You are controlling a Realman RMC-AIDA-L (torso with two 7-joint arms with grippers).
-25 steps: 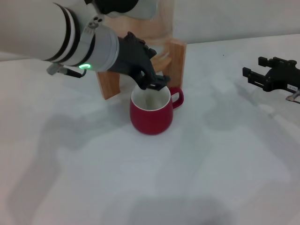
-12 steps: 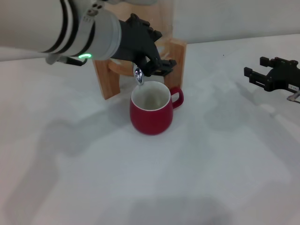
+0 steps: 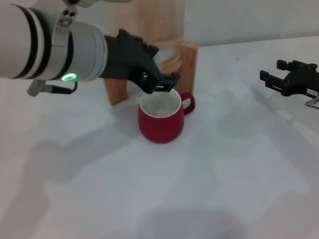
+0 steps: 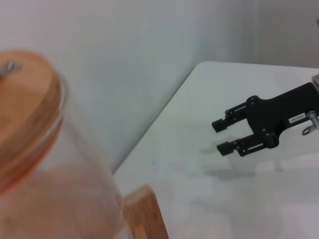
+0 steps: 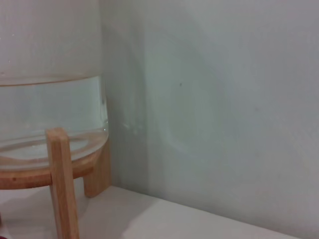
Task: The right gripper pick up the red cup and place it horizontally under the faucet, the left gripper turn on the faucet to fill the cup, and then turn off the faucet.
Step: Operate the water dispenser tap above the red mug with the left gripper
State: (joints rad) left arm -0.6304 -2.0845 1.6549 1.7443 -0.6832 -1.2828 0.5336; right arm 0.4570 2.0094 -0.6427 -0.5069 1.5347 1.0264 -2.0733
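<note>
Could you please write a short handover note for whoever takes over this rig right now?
Left end effector: up at the tap area over the red cup, in front of the wooden stand; the faucet itself is hidden behind it.
Right end effector: open, empty, off to the right above the table.
Done: cup stands upright at the stand, handle to the right.
Left: whether water is flowing or the cup is full cannot be seen; confirm the fill, then shut the faucet.

Red cup (image 3: 160, 127), white inside; black left end effector (image 3: 160, 83).
</note>
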